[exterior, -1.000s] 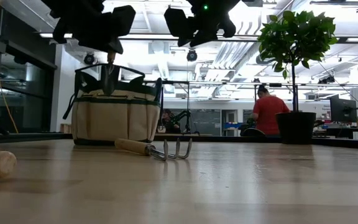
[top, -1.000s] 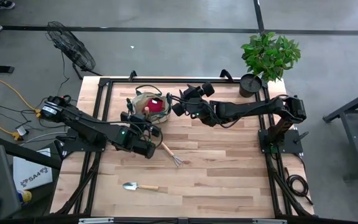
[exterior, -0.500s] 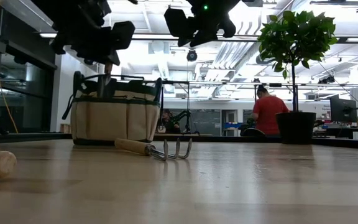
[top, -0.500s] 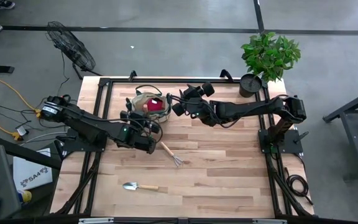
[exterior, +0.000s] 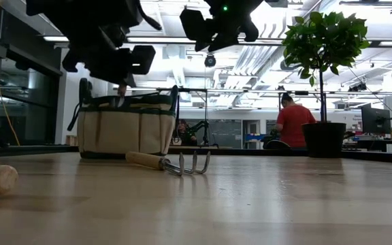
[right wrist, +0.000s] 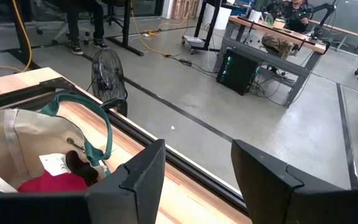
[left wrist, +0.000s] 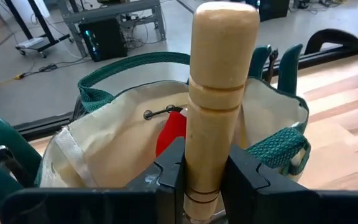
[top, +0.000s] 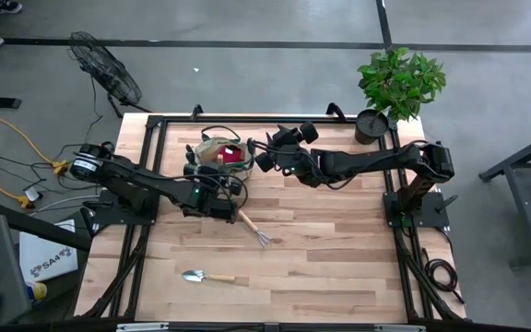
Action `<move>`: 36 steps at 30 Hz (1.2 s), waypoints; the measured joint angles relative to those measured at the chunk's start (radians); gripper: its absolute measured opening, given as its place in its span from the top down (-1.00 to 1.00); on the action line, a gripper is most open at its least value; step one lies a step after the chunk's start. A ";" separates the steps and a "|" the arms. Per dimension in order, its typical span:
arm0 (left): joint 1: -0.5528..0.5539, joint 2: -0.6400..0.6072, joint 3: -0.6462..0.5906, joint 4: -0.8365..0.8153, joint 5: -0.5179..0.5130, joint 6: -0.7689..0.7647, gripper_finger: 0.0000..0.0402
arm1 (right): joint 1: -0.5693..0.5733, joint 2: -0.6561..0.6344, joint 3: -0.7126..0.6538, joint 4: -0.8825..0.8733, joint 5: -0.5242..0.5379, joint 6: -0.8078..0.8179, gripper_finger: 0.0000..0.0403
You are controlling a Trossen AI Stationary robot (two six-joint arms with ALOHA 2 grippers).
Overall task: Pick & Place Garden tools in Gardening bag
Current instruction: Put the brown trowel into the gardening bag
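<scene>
Your left gripper [left wrist: 205, 180] hangs over the gardening bag [top: 218, 152], fingers clamped on a wooden-handled trowel [left wrist: 219, 93] held upright; right gripper [right wrist: 197, 177] hovers beside, fingers apart.

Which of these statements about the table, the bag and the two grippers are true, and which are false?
1. The left gripper holds a wooden handle over the bag. True.
2. The right gripper holds a trowel. False: it is open and empty, beside the bag.
3. A hand rake lies on the table. True.
4. The trowel on the table lies inside the bag. False: it lies on the table, apart from the bag.
5. Something red is in the bag. True.
</scene>
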 joint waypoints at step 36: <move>0.005 -0.002 -0.024 -0.019 0.047 -0.153 0.45 | 0.000 0.000 0.000 -0.006 0.000 0.000 0.12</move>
